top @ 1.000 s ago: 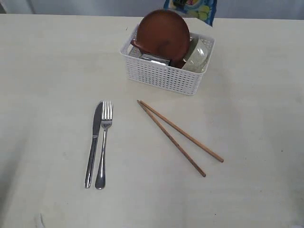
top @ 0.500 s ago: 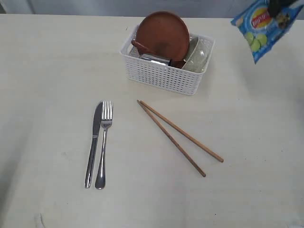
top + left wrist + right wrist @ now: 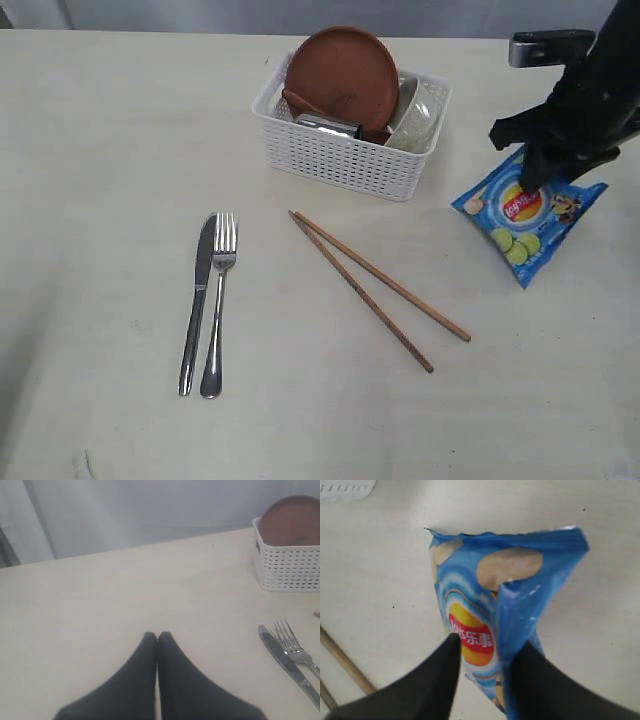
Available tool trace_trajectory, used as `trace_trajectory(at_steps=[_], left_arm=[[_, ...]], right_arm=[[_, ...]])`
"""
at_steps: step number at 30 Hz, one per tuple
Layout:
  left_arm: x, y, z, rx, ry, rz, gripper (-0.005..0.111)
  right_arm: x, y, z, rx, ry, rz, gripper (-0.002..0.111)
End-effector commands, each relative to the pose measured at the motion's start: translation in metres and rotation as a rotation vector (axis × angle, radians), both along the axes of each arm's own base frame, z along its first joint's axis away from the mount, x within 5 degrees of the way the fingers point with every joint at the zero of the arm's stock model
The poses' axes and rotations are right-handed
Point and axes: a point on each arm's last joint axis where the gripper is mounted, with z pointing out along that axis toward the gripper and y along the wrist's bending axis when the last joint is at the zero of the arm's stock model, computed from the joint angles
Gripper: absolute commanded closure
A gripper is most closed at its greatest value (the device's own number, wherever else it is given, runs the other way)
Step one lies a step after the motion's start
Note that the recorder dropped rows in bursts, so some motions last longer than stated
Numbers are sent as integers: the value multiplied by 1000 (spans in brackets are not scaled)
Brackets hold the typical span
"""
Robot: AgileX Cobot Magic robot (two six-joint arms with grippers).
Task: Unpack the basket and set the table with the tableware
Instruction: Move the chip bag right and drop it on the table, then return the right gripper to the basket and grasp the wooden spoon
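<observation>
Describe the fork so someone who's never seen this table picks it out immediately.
Find the white lattice basket at the far side of the table. Nearer the camera and left of it in the exterior view, two steel utensils lie side by side. The fork is the right-hand one, closer to the chopsticks, with tines; the knife has a plain blade.

a blue lay's crisp packet [image 3: 527, 217] shows at the right of the exterior view, tilted, its upper end crumpled and its lower corner pointing toward the near side of the counter [image 3: 100, 150]; whether it rests on that surface cannot be told. its face carries a red and yellow logo with chinese characters, pale crisps and green slices. behind runs a plain grey backdrop [image 3: 150, 515] with soft vertical folds
</observation>
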Motion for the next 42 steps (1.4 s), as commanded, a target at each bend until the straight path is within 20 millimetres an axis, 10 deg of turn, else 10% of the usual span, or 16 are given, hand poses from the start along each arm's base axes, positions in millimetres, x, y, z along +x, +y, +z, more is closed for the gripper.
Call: trace_trajectory(at_steps=[1,10,17,29,42], left_arm=[[0,0,0,-4,-8,2,107],[0,0,0,-4,-8,2,107],[0,0,0,-4,-8,2,107],[0,0,0,-4,-8,2,107],[0,0,0,-4,-8,2,107]], right_arm=[[3,-1,7,7,-45,53,49],[36,25,83,34,-263,128,56],[44,96,132,111,-492,278,56],[82,208,46,126,-370,432,56],[124,225,-24,44,-386,410,56]])
